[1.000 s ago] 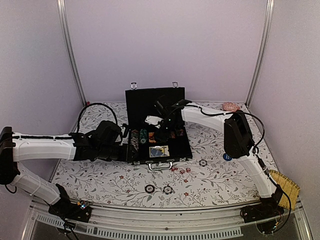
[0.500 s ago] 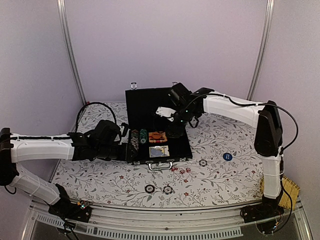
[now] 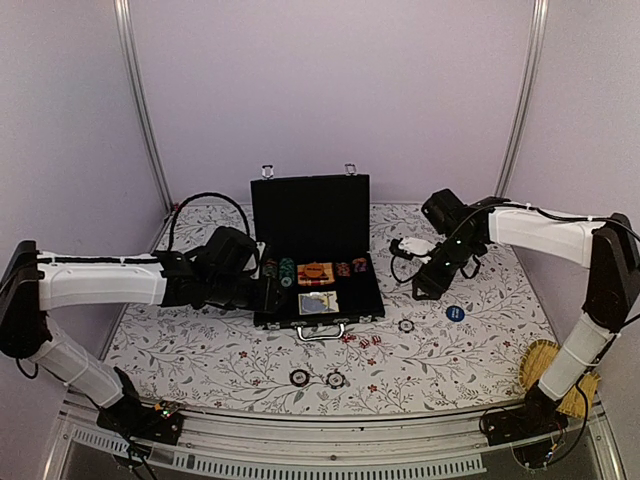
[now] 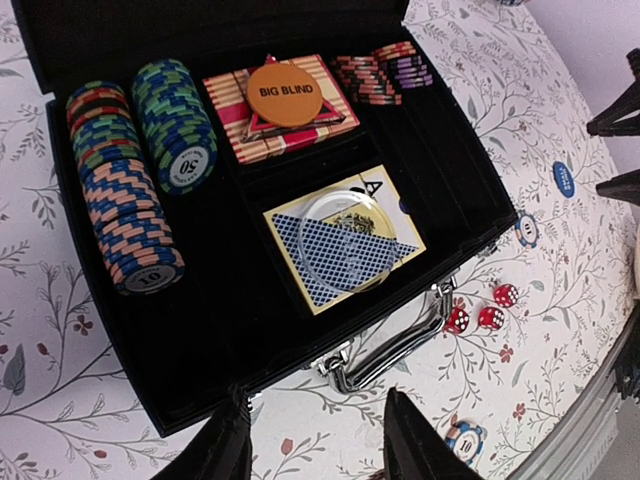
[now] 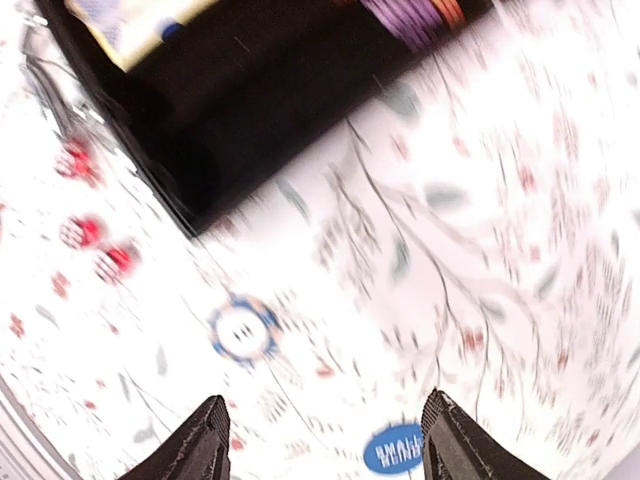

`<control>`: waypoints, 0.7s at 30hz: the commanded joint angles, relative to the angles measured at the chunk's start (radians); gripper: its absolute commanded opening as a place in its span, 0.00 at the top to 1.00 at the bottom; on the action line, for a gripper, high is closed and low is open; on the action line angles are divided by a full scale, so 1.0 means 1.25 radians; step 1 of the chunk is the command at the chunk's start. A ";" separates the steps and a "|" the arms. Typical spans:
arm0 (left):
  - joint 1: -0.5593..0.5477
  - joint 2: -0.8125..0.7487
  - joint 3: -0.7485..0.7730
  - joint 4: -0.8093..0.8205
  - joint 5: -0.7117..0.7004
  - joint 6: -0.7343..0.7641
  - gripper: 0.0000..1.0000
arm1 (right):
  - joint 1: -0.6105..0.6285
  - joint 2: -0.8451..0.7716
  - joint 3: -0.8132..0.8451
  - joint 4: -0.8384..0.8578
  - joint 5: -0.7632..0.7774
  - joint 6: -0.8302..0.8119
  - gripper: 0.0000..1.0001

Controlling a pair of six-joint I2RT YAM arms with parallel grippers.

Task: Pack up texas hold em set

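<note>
Standing open on the flowered table [image 3: 200,350] with its lid upright, the case [image 3: 310,215] holds rows of chips [image 4: 130,190], an orange disc [image 4: 283,95] and cards [image 4: 345,245], while three red dice [image 3: 365,342], a blue disc [image 3: 455,313] and a few loose chips [image 3: 299,377] lie outside it. The left gripper [image 4: 315,440] hovers by the case's left front corner, fingers spread with nothing between them. The right gripper [image 5: 325,440] hangs over the table right of the case, near the blue disc, its fingers likewise apart and empty.
</note>
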State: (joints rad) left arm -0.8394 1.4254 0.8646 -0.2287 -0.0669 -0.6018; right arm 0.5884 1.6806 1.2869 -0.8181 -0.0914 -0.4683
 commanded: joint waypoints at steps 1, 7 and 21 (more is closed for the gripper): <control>0.001 0.045 0.048 0.000 0.034 0.025 0.54 | -0.063 -0.065 -0.078 -0.017 0.005 -0.003 0.33; -0.003 0.091 0.098 -0.001 0.061 0.043 0.55 | -0.140 -0.079 -0.112 -0.065 0.007 0.008 0.34; -0.007 0.133 0.125 -0.002 0.083 0.053 0.54 | -0.216 -0.005 -0.188 -0.039 0.039 -0.006 0.36</control>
State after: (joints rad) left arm -0.8398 1.5757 0.9886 -0.2295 0.0208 -0.5495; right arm 0.3222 1.6424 1.0710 -0.8814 -0.0689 -0.4683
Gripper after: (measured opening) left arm 0.455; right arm 0.639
